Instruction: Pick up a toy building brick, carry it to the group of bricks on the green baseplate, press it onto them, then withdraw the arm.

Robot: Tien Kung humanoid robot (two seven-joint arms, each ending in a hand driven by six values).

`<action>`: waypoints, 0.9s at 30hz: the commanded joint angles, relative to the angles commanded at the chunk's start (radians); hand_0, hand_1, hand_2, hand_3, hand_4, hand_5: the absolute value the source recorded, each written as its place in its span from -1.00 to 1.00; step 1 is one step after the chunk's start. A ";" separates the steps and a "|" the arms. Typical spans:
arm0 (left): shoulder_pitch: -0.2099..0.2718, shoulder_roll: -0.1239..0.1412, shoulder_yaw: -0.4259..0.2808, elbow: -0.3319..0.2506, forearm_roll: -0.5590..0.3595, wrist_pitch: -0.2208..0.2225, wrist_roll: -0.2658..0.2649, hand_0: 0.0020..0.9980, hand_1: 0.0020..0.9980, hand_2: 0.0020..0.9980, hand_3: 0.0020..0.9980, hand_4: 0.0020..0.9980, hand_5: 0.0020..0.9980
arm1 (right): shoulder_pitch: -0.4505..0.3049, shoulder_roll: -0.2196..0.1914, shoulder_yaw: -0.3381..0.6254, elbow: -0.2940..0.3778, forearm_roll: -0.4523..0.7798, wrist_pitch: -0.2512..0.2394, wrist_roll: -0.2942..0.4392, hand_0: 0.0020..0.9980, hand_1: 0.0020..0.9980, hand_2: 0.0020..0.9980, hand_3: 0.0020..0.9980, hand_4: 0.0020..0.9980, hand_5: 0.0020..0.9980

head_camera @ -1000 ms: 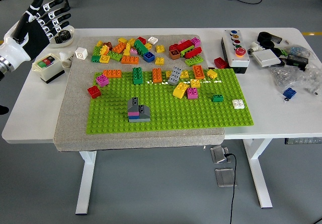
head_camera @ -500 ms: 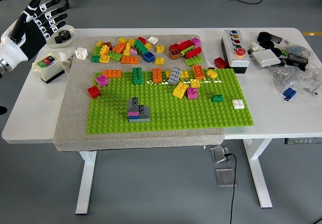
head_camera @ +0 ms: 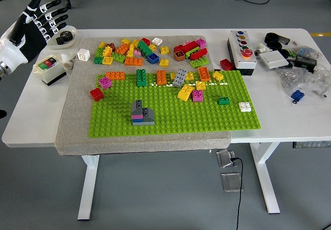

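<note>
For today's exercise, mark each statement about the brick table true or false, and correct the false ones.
1. The left robot hand holds a brick. False: its fingers are spread and empty, at the table's far left corner.
2. A small grey stack stands on the green baseplate. True.
3. The white brick sits on the baseplate's left edge. False: it is near the right edge.
4. The red brick lies off the baseplate, on the grey mat. True.
5. The button box rests on the mat. False: it is on the white table.
</note>
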 joint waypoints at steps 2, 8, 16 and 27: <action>0.000 0.000 -0.002 0.000 -0.001 0.001 0.000 1.00 0.87 0.72 0.76 1.00 0.46 | 0.000 -0.001 0.000 0.000 0.002 0.000 0.000 0.48 0.28 0.38 0.11 0.60 0.02; -0.001 0.000 -0.003 0.001 -0.003 0.002 0.000 1.00 0.86 0.71 0.75 1.00 0.46 | 0.001 -0.001 -0.001 0.000 0.005 -0.001 0.000 0.48 0.28 0.38 0.11 0.60 0.02; -0.002 0.000 -0.005 0.000 -0.004 0.004 0.001 1.00 0.86 0.71 0.75 1.00 0.46 | 0.001 -0.002 -0.001 0.000 0.006 -0.001 0.000 0.47 0.28 0.38 0.11 0.60 0.02; -0.002 -0.002 -0.008 0.000 -0.005 0.006 0.002 1.00 0.86 0.70 0.73 1.00 0.45 | 0.000 -0.002 0.000 0.000 0.010 -0.001 -0.001 0.48 0.27 0.38 0.11 0.60 0.02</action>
